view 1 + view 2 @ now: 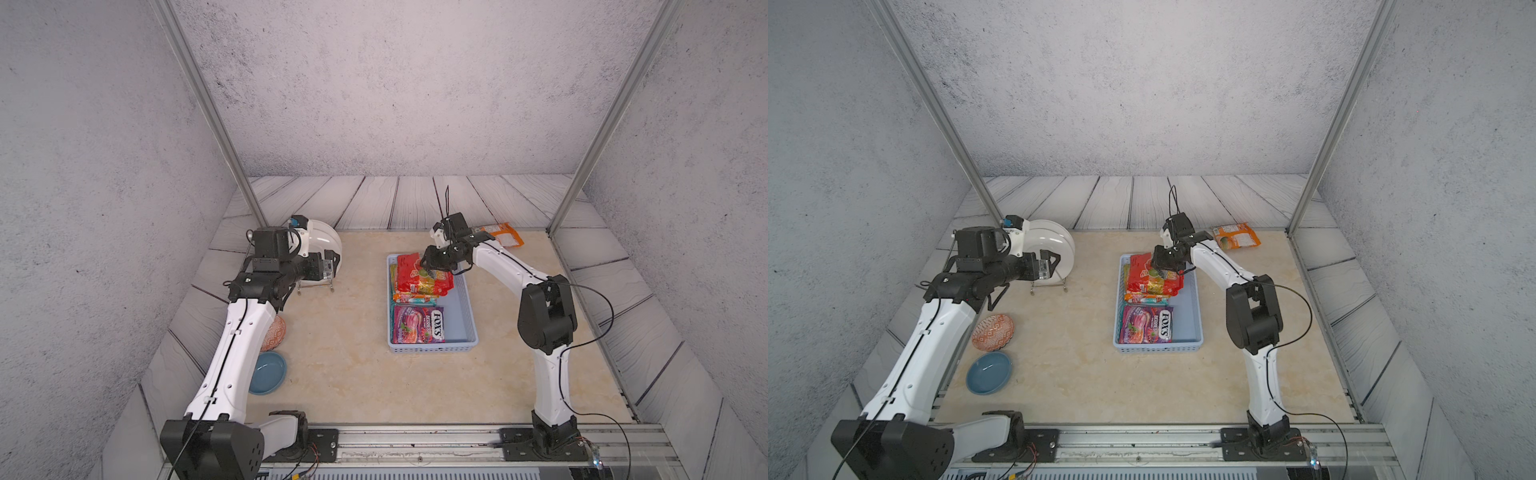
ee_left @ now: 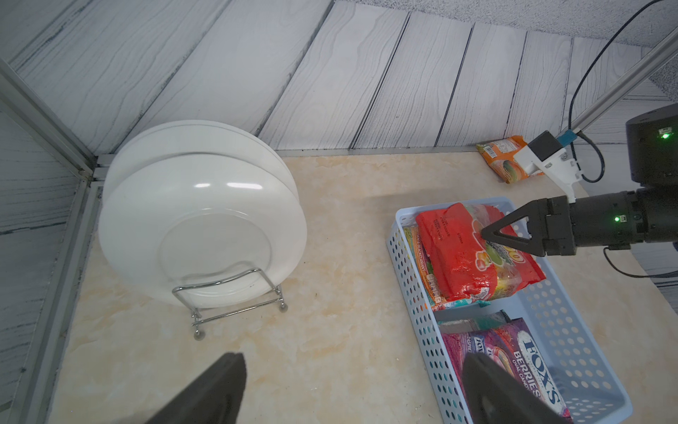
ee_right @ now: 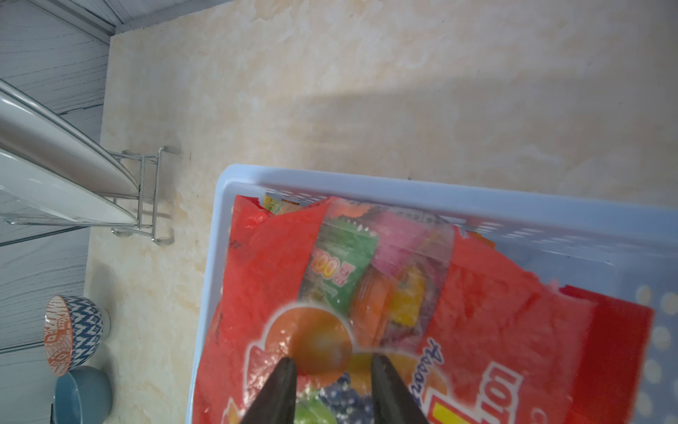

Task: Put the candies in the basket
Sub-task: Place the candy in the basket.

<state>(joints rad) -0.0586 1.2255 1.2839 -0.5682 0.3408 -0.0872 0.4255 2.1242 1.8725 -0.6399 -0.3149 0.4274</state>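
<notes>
- Right wrist view: the right gripper (image 3: pixel 334 361) has its two dark fingertips (image 3: pixel 280 392) set down on the face of the red bag (image 3: pixel 495 312). There is a gap between them, with the printed orange fruit showing in it. I cannot tell whether they pinch the film or only press on it.
- The red bag lies inside the basket (image 3: pixel 403 191), at its far end, tilted on top of a stack of other candies (image 1: pixel 415 298). Their teal and orange edges stick out beneath it in a top view.
- A purple FOX'S bag (image 1: pixel 417 324) lies flat in the basket's near-left corner.
- The basket stands right of the middle of the surface (image 1: pixel 340 374), its long sides running from the near edge toward the far edge.
- One orange bag (image 1: pixel 505 236) lies outside the basket, on the surface by the far-right corner, just beyond the right arm's wrist.
- White plates (image 2: pixel 201 213) stand on edge in a wire rack (image 2: pixel 234 293) at the far-left corner of the surface.
- Left wrist view: the left gripper (image 2: pixel 354 358) is spread wide and grasps nothing. It is raised over the surface between the wire rack and the basket.
- A patterned bowl (image 1: pixel 992 331) and a blue bowl (image 1: pixel 989 372) sit by the left edge, well apart from the candies.
</notes>
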